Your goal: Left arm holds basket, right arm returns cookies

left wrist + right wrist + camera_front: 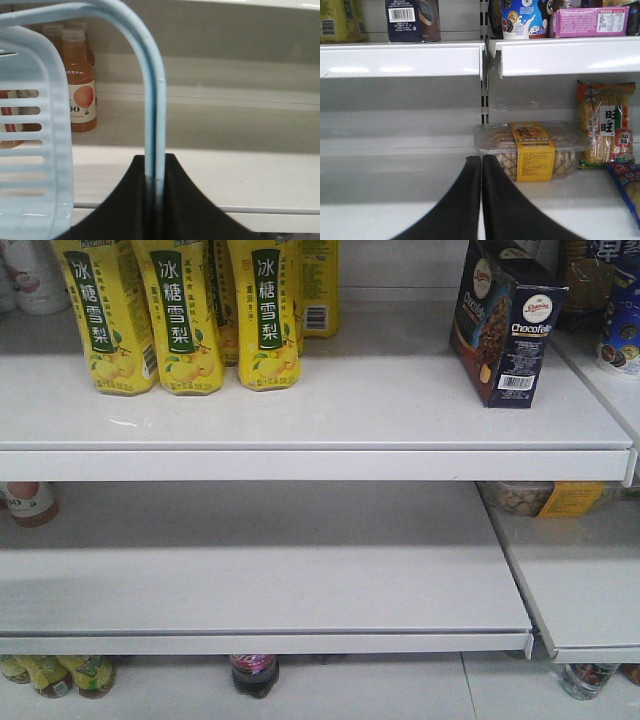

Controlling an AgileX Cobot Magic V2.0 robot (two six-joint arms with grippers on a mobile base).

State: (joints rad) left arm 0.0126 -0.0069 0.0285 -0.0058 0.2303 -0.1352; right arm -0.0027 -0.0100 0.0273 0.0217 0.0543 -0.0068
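- My left gripper (155,200): jaws pinched on the handle (150,100) of the basket (35,165), which hangs at left.
- My right gripper (481,200): fingers pressed together, holding nothing, low before the middle shelf.
- Cookies (508,325): upright on the top shelf (300,430), right of the yellow cartons (185,310).
- Judged step: withdraw; keep the handle grip steady and the basket level.

Navy cookies (505,330); light blue basket (30,165); yellow cartons (185,315); white shelf (300,410).

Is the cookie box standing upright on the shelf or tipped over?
Upright. The cookie box stands on its base on the top shelf, lettering level, barcode at the bottom, clear of the yellow cartons.
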